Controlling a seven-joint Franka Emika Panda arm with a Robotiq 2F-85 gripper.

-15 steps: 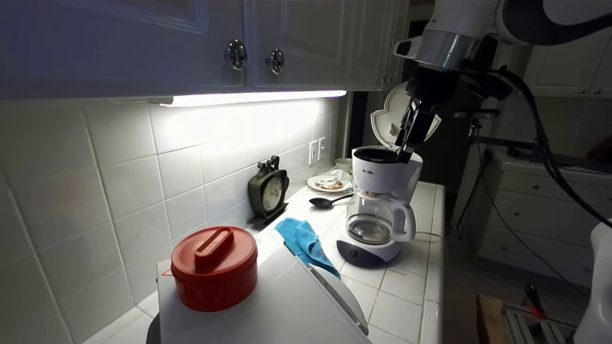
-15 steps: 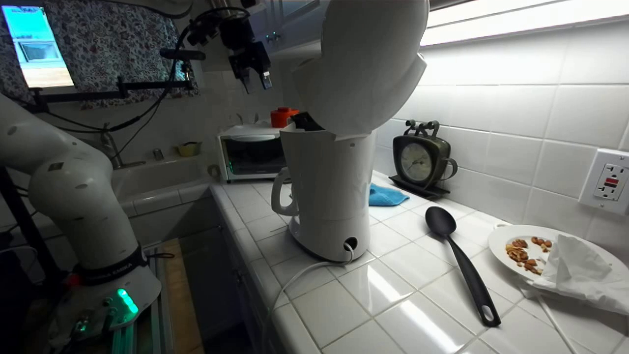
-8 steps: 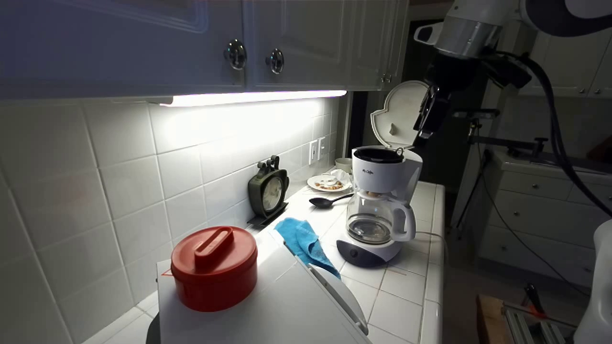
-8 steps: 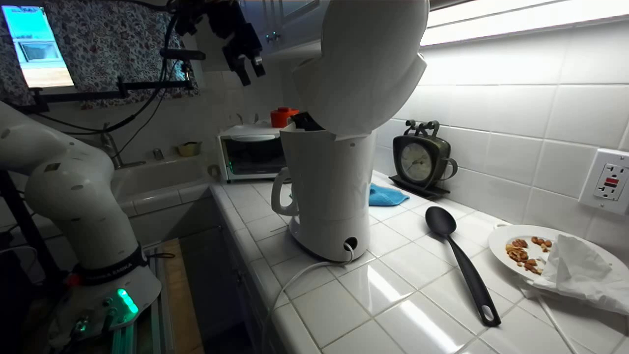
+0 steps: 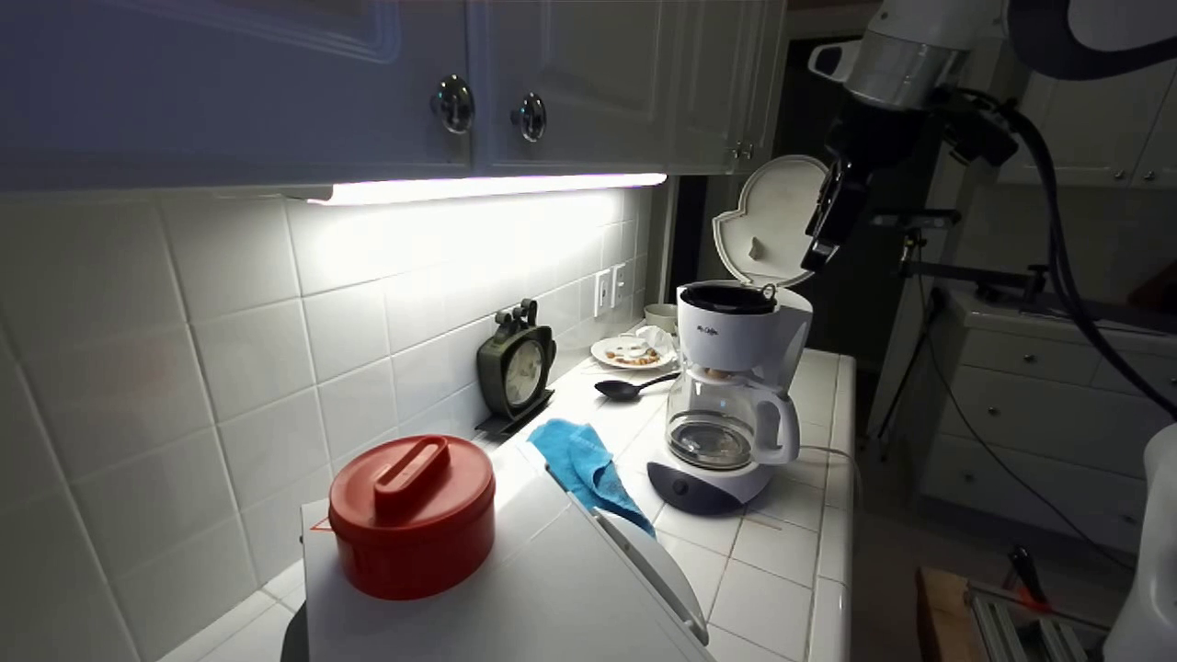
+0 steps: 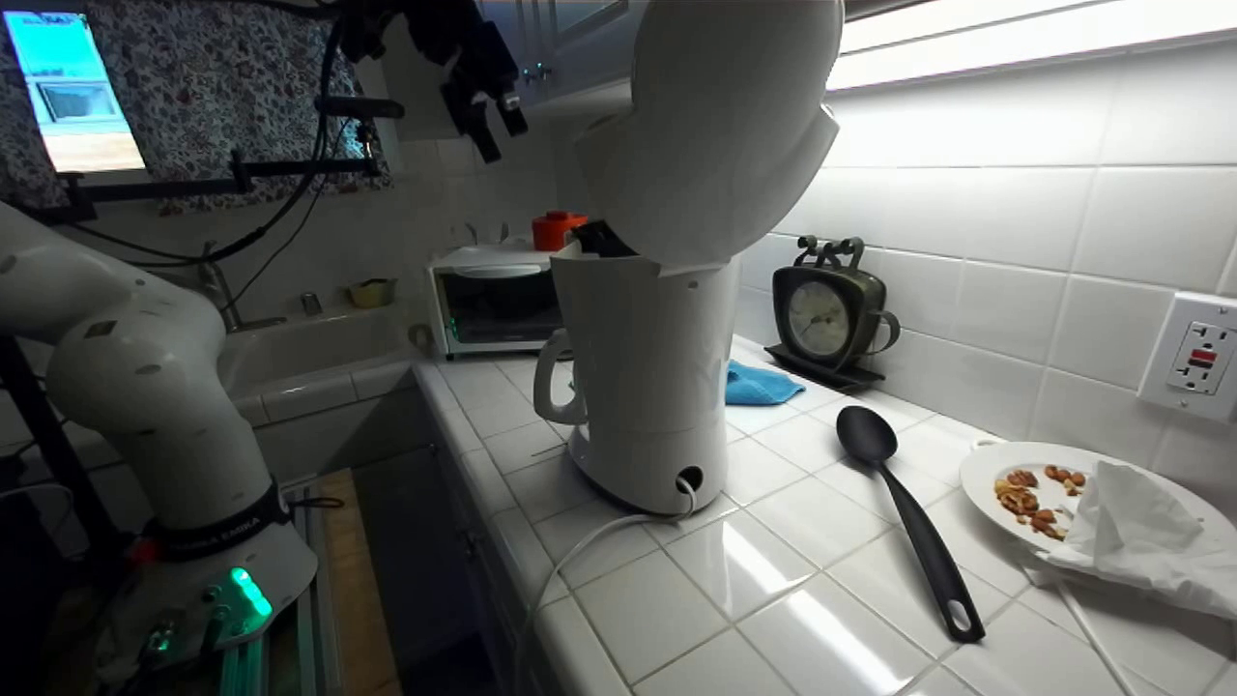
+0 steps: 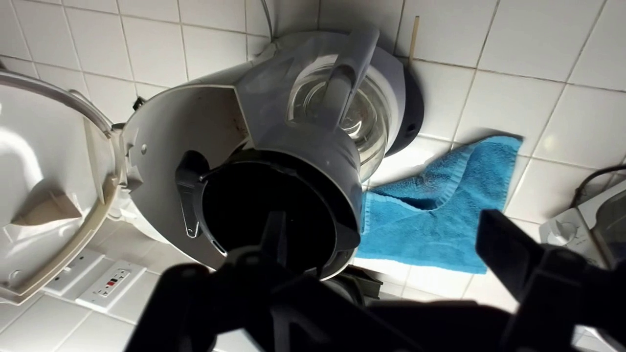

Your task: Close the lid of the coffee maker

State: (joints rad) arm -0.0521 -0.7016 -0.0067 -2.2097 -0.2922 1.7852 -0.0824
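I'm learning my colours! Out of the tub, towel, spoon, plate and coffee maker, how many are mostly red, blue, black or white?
Red: 1, the tub
Blue: 1, the towel
Black: 1, the spoon
White: 2, the plate and coffee maker
Total: 5

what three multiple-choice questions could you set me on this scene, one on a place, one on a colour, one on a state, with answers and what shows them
1. Where is the black spoon in relation to the white plate?
A) on it
B) underneath it
C) beside it

2. What colour is the cloth?
A) red
B) blue
C) yellow

3. How is the lid of the coffee maker?
A) raised
B) shut
C) broken off

Answers:
1. C, since an exterior view shows the spoon lying apart from the plate.
2. B, since it shows blue in the wrist view and both exterior views.
3. A, since it stands up in both exterior views, leaving the top open.
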